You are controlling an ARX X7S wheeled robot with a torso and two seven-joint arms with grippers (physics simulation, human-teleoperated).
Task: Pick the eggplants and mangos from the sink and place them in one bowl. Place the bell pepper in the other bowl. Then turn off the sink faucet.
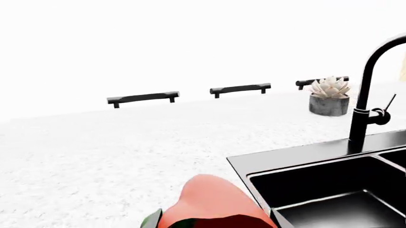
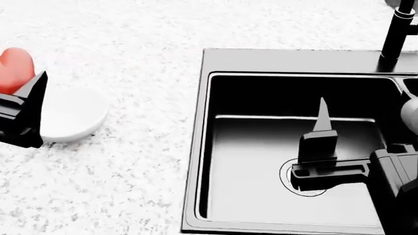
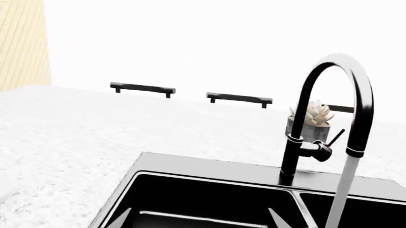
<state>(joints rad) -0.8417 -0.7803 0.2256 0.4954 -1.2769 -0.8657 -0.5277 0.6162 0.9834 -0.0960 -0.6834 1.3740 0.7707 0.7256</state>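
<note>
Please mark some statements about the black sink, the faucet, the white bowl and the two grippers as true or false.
1. Water is running from the tall black curved faucet. True.
2. The left gripper holds a red-to-orange oval mango beside the round white bowl. True.
3. The right gripper is clamped on a purple eggplant. False: its fingers are apart and empty, over the round silver drain.
4. The white bowl sits inside the black rectangular sink. False: it rests on the white speckled countertop, left of the sink.
5. A small potted succulent stands behind the faucet. True.
</note>
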